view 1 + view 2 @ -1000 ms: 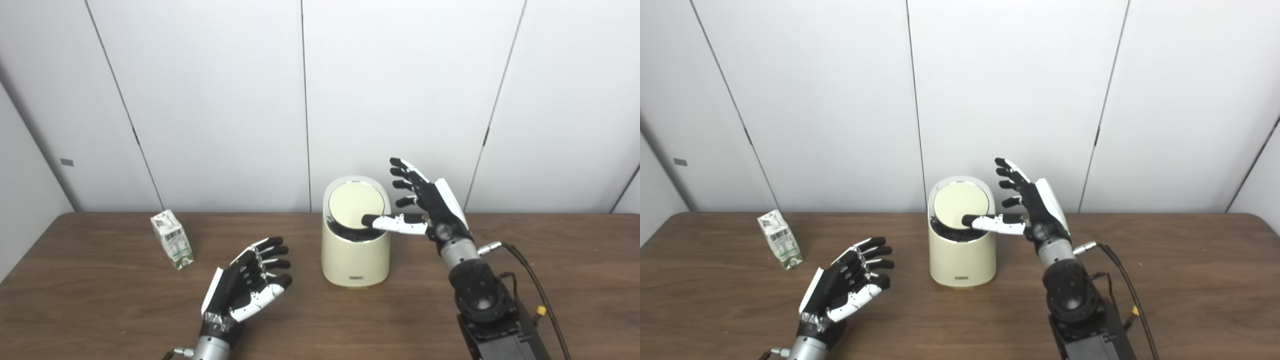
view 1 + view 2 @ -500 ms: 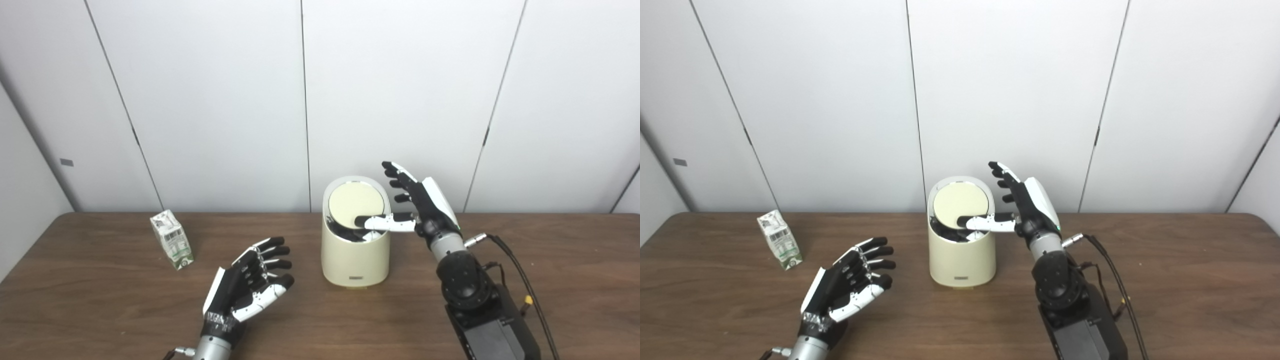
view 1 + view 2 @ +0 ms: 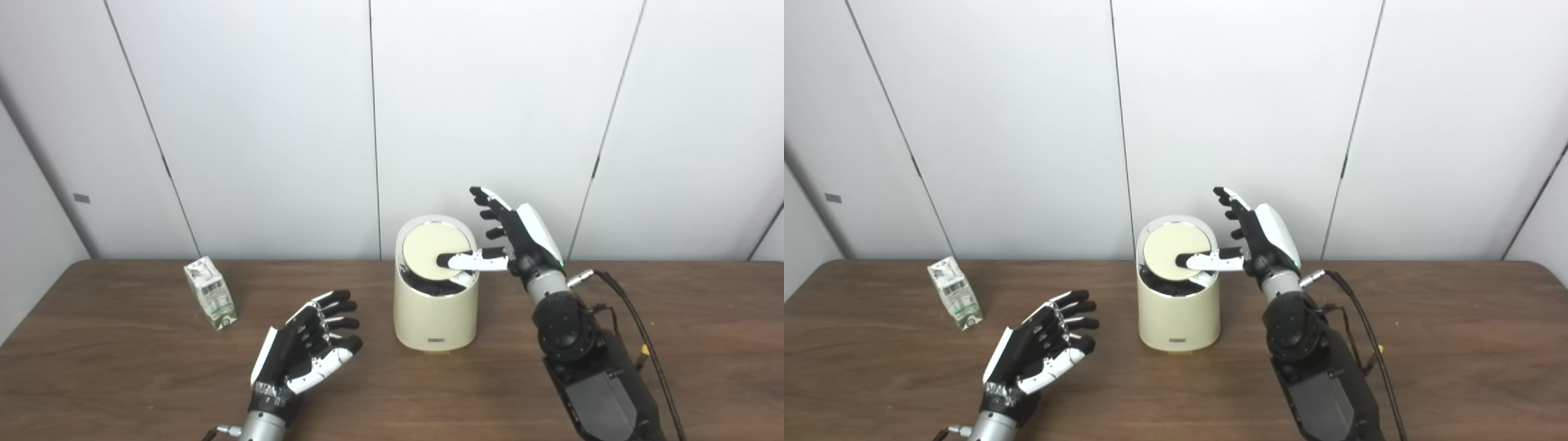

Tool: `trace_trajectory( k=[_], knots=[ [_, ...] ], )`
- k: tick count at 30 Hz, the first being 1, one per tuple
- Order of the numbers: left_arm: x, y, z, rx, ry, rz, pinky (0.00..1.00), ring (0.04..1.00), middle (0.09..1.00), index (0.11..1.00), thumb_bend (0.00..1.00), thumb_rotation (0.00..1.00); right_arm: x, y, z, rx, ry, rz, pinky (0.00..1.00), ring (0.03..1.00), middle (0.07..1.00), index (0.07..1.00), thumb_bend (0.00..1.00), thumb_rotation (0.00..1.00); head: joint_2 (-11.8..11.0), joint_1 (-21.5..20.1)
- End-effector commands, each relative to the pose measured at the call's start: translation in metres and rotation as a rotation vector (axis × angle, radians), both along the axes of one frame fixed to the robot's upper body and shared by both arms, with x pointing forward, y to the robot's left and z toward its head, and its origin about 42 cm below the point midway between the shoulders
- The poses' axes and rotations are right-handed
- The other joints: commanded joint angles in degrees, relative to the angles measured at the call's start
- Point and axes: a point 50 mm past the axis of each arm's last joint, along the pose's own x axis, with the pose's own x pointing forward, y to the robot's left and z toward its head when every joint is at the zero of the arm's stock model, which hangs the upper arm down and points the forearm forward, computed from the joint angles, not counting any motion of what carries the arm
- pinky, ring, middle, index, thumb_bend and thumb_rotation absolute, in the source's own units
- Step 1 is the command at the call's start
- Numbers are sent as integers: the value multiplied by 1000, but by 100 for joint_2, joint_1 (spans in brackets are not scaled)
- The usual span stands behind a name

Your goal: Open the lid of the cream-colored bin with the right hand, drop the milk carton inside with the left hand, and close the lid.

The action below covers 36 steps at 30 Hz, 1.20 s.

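The cream bin [image 3: 1179, 312] stands on the brown table [image 3: 1458, 343], its round lid [image 3: 1171, 252] shut. The right hand [image 3: 1255, 236], fingers spread, rests its thumb on the lid. The left hand [image 3: 1038, 352] hangs open near the milk carton [image 3: 955, 293].

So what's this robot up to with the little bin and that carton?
The robot's right hand is at the top of the cream-colored bin, its thumb lying across the round lid, which is shut, with a dark shiny rim showing below it. The left hand hovers open over the table, holding nothing. The milk carton stands on the table to the left, apart from both hands, not yet picked up.
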Motion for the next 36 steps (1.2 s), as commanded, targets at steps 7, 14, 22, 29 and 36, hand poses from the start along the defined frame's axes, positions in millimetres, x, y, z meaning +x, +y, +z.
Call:
trace_trajectory(
  k=[7, 14, 22, 29, 36],
  knots=[
    [5, -4, 25, -1, -102, -6, 514, 677, 752, 804, 694, 231, 4, 8, 46, -269, -92, 8, 672, 861, 917, 918, 849, 283, 56, 19],
    [5, -5, 27, 4, -115, -13, 502, 674, 753, 800, 676, 213, 0, 7, 47, -448, -80, 20, 656, 850, 932, 916, 906, 241, 143, 126],
    [4, -7, 29, 3, -112, -20, 498, 670, 751, 803, 680, 215, -8, 12, 46, -711, -168, 26, 683, 843, 925, 914, 946, 284, 218, 170],
    [4, -6, 29, -7, -111, -25, 498, 669, 752, 800, 685, 211, -5, 19, 40, -844, -73, 63, 762, 904, 967, 937, 975, 277, 231, 165],
    [3, -4, 29, -3, -104, -22, 503, 676, 757, 807, 687, 227, 0, 21, 35, -846, -45, 63, 756, 902, 962, 941, 970, 256, 234, 147]
  ],
)
